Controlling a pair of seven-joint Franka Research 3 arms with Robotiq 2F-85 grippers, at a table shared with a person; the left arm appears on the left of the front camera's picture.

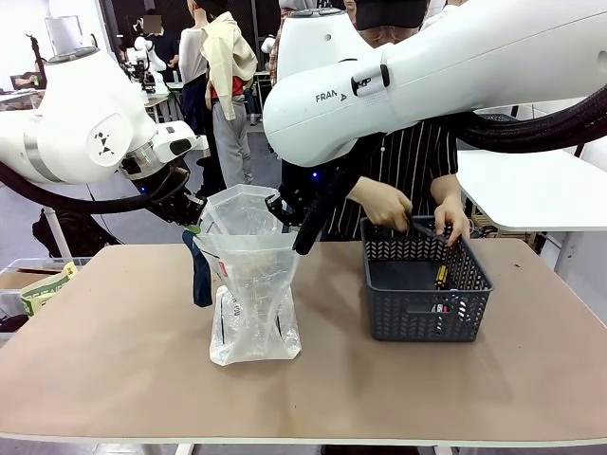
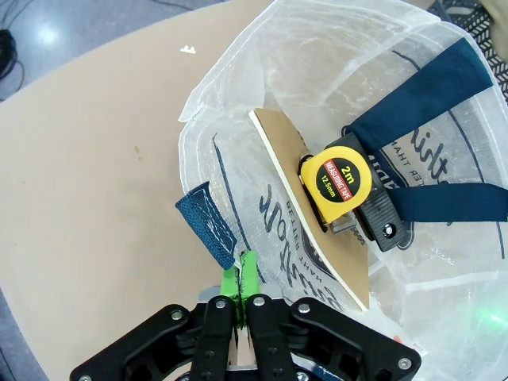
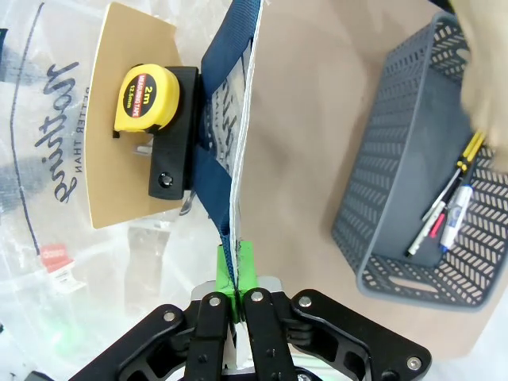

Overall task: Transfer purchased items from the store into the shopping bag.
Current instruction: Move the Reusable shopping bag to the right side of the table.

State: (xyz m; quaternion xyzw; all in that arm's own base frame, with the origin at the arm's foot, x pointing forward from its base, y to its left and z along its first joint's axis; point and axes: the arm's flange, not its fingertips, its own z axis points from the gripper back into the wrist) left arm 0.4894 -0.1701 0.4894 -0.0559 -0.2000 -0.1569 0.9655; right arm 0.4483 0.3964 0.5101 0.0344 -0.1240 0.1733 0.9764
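Closest up: black, green-padded left end effector (image 2: 242,268), pads pressed together on the rim of the translucent white plastic shopping bag (image 2: 262,79), at a navy fabric tab (image 2: 208,222). Likewise pinching the opposite rim, by the navy strap (image 3: 232,48): right end effector (image 3: 236,262). Stands upright on the brown tabletop (image 1: 95,332), mouth spread between both. Holds, on a tan card (image 3: 119,182), a yellow-and-black tape measure (image 2: 343,181). Just beside, dark grey mesh basket (image 1: 427,318) with pens (image 3: 444,210), a person's hands (image 1: 384,204) reaching in.
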